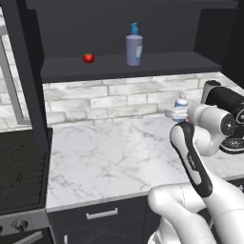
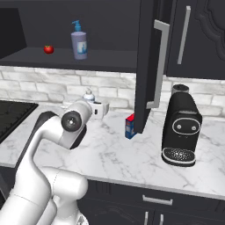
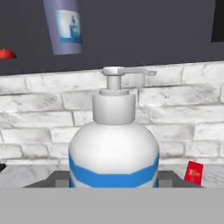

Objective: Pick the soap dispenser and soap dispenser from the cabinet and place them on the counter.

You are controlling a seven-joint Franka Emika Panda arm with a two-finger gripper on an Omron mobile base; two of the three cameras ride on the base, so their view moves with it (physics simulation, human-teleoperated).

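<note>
I am seeing the claw gripping the small soap dispenser at its sides, low over the marble bench near the brick backsplash. The larger purple soap dispenser is standing upright on the open cabinet shelf, with a tomato well apart to its left.

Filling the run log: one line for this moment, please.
gripper: shut on small soap dispenser, above counter | purple soap dispenser: on cabinet shelf | tomato: shelf
</note>
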